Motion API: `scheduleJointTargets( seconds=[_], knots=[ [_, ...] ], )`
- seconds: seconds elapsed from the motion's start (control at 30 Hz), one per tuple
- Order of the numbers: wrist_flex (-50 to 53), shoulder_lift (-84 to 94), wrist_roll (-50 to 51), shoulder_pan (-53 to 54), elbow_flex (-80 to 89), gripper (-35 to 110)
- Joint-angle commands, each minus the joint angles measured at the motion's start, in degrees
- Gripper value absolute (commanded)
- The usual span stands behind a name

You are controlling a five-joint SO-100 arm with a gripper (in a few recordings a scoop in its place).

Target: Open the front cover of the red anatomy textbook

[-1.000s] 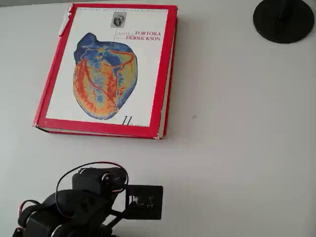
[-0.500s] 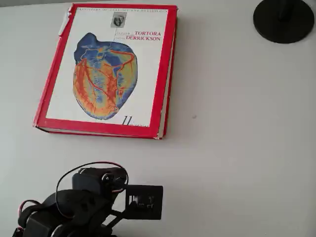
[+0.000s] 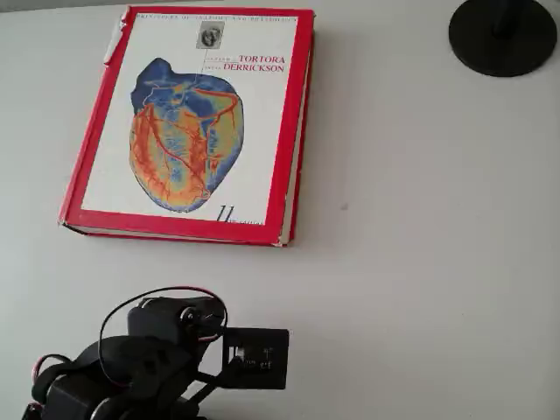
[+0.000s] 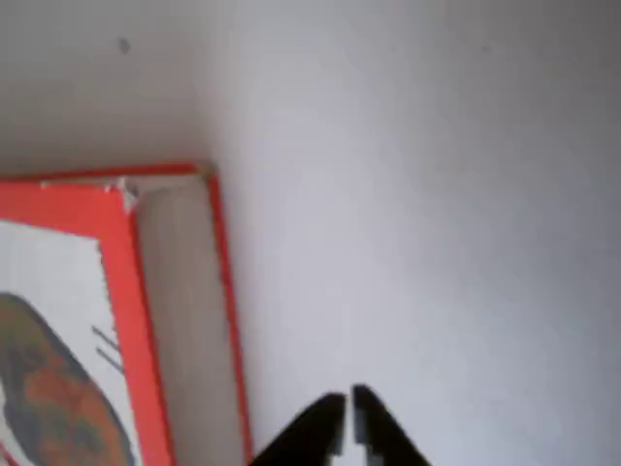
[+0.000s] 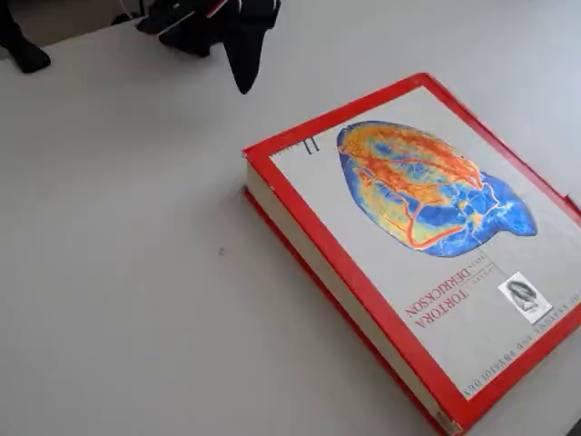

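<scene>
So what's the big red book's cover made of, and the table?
The front cover looks like stiff board with a smooth printed finish: it lies flat, edges crisp. The table looks like a matte, pale, smooth surface, maybe laminate; the pictures can't settle it.

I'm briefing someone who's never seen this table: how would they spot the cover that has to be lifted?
On the white table lies one big closed book, the red anatomy textbook. Its top face is the front cover: white board with a red border and a blue-orange heart picture, unlike the plain black round base in the overhead view's corner.
</scene>
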Motion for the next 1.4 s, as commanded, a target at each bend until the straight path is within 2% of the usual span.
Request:
scheduleJointTargets(
  seconds=[0.0, 0.5, 0.73, 0.87, 1.17, 1.37],
  knots=[
    [0.4, 0.0, -0.1, -0.2, 0.2, 0],
    [0.3, 0.0, -0.1, -0.2, 0.2, 0],
    [-8.3, 0.0, -1.8, 1.8, 2.2, 0],
    [-10.2, 0.0, -11.4, 1.8, 2.7, 0],
    [-17.3, -1.6, -5.3, -4.3, 2.5, 4],
    [-29.7, -19.2, -3.0, -5.4, -1.1, 8]
  ],
)
